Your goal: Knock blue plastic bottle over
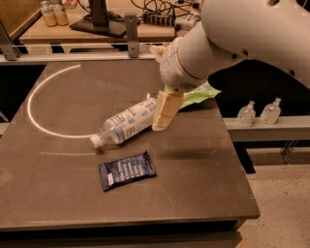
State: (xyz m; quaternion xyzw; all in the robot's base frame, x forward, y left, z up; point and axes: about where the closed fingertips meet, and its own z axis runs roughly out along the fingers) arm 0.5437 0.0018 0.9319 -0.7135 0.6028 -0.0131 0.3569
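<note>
The blue plastic bottle (127, 125) lies on its side on the dark table (58, 193), near the middle. It is clear with a pale label, and its white cap points to the front left. My gripper (164, 114) hangs from the big white arm (232, 43) right at the bottle's base end, over its right side. Its cream-coloured fingers point down toward the table.
A dark blue snack packet (127, 171) lies in front of the bottle. A green bag (196, 96) sits behind the gripper. A white arc (36, 104) marks the table's left. Two small pump bottles (259, 112) stand on a ledge at right. Orange-brown bottles (53, 13) stand far back left.
</note>
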